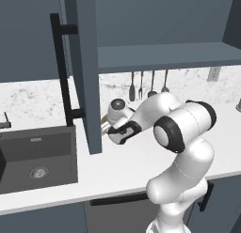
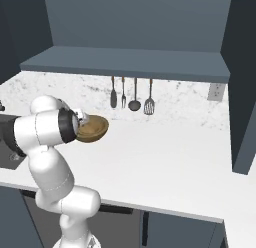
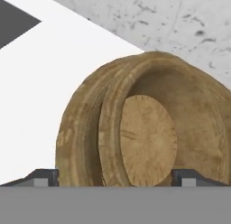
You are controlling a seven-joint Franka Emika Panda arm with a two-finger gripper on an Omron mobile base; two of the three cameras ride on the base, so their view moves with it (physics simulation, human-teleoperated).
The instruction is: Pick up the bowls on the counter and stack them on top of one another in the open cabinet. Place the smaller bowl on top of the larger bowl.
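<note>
Wooden bowl [image 2: 92,129] low over the white worktop [image 2: 165,167], just below the hanging utensils [image 2: 133,96], close in front of the pincer [image 3: 115,175]. Seen from the hand as what looks like two nested rims, though hard to tell whether one bowl or both. Pincer spread wide, one fingertip [image 3: 44,177] either side, gripping nothing. Open cabinet [image 1: 164,56] shelf above bare. Judged early: nothing stacked up there yet, lifting and placing all left.

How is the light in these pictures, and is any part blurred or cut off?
Left base view: even, soft light, no glare on the counter. Right base view: no visible shadow under the wooden bowl. Hand view: the bowl is sharp but cropped at the bottom, with the fingers wide apart.
</note>
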